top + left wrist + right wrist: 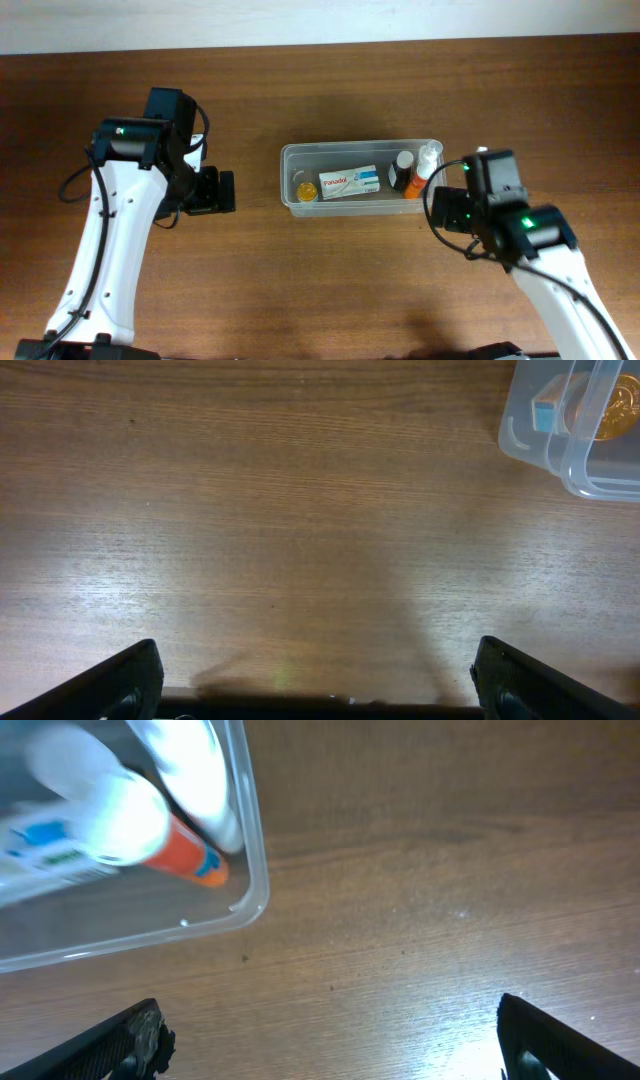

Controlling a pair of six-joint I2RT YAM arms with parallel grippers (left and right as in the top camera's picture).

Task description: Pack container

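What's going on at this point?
The clear container sits mid-table, already holding a medicine box, an orange-and-white bottle, a dark bottle and a small yellow round item. The left gripper and right gripper are open and empty, one on each side of it.

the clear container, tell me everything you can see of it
The container is a long clear plastic tub with rounded corners and a rim, open-topped, standing level on the wooden table between the arms. It holds a white box, a small yellow item and bottles at the right arm's end. The left gripper and right gripper are open, clear of it.
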